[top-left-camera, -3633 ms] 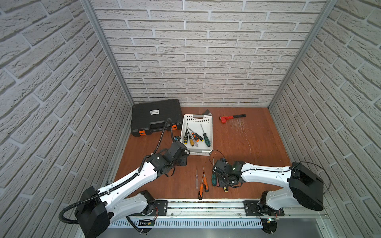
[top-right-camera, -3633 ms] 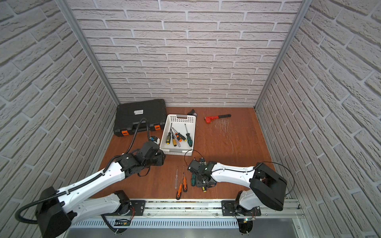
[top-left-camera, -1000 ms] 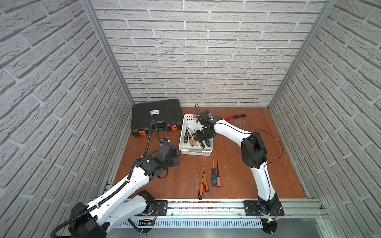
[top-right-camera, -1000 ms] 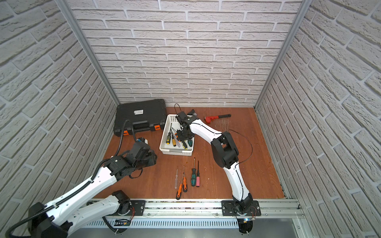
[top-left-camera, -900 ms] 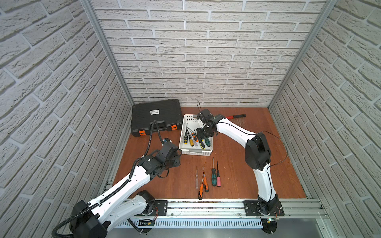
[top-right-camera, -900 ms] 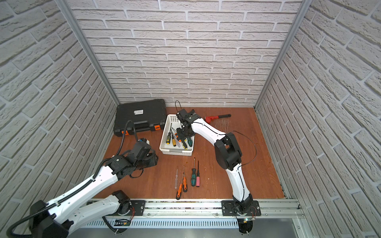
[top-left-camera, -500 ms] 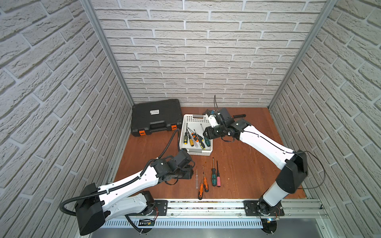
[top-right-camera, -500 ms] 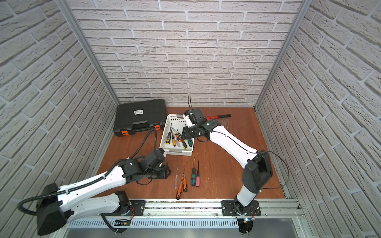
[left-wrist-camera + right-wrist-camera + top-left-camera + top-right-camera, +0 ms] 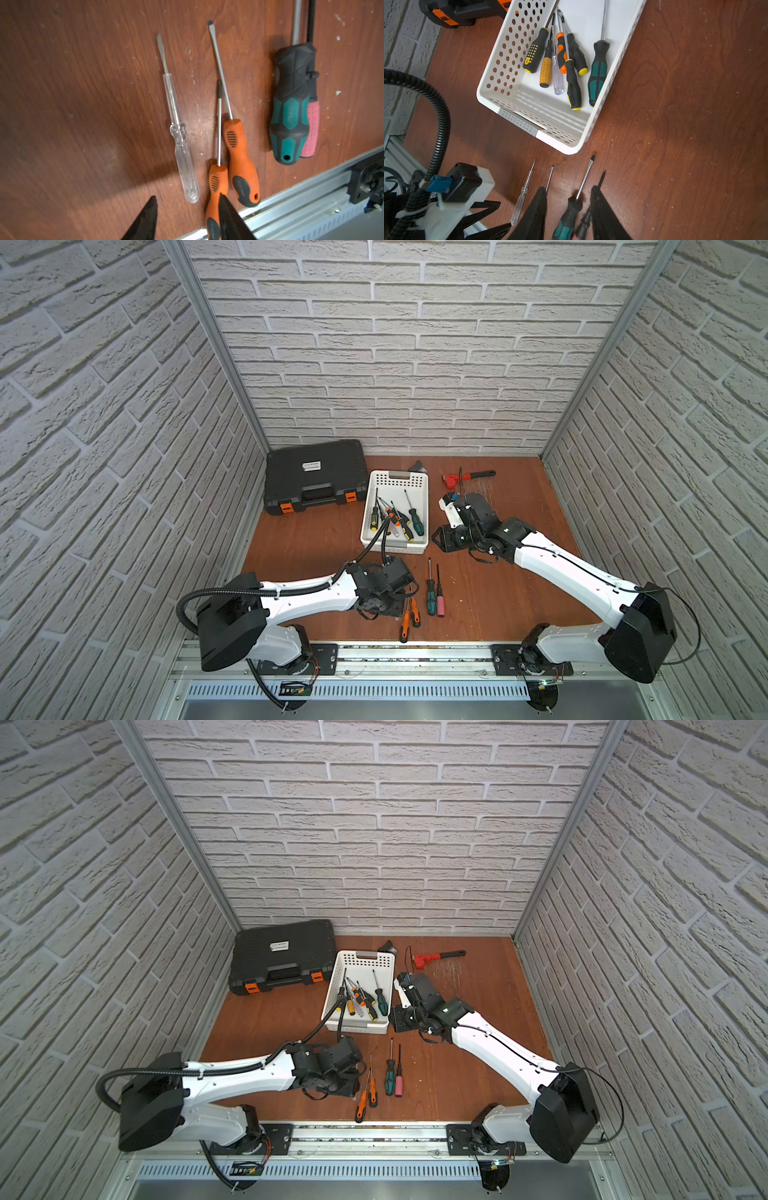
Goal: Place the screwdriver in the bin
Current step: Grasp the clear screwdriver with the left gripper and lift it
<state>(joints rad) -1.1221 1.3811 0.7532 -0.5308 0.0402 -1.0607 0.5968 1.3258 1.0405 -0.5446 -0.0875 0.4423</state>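
The white bin point(image 9: 390, 480) sits mid-table toward the back edge, with several screwdrivers point(image 9: 571, 68) inside. Five more lie side by side near the middle of the table's point(image 9: 498, 585) front edge: a clear screwdriver point(image 9: 182, 145), two orange screwdrivers point(image 9: 242, 158), a green screwdriver point(image 9: 291, 116) and a pink screwdriver point(image 9: 311, 128). The left gripper point(image 9: 187, 196) hovers over the clear screwdriver's handle, jaws partly apart and empty. The right gripper point(image 9: 568, 187) hangs beside the bin's front right corner, jaws narrowly apart, holding nothing.

You'll see the bin point(image 9: 397, 480) mid-frame in both top views, case point(image 9: 313, 477) left of it, loose screwdrivers point(image 9: 430, 599) below it (others lie inside the bin).
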